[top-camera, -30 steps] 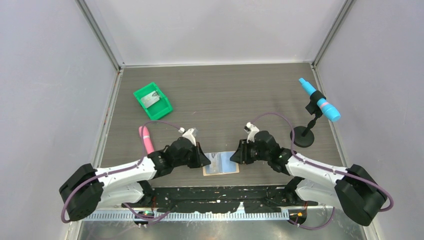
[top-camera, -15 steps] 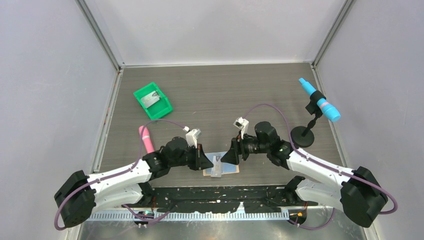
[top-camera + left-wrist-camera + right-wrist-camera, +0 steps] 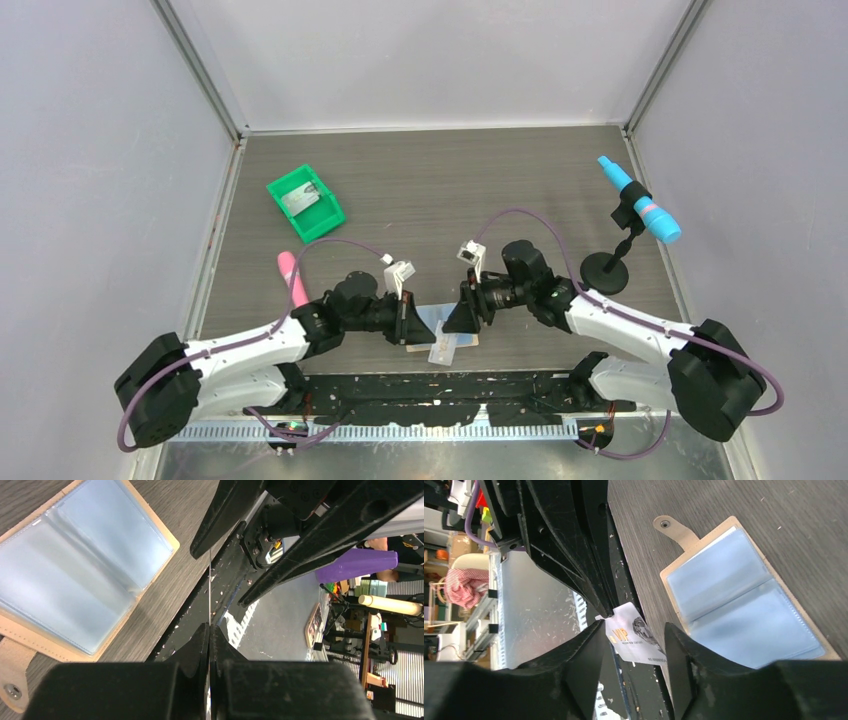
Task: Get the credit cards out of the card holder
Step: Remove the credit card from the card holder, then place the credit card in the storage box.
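Tan leather-like folding card holder point(image 3: 739, 610) spread open and flat on dark wood-grain surface point(image 3: 450, 200), blue panels up, near front edge. Small white credit card point(image 3: 636, 642) with gold print pinched at one corner in clamped left pincer point(image 3: 209, 627), held above holder's front edge. Right pincer point(image 3: 633, 626) spread wide, fingers either side of card; contact impossible to tell.

Tan matt leather-like card holder point(image 3: 744, 605) lined in glossy clear plastic, glossy white credit card point(image 3: 636, 640), matt dark wood-grain table point(image 3: 450, 190), green plastic bin point(image 3: 305, 203)
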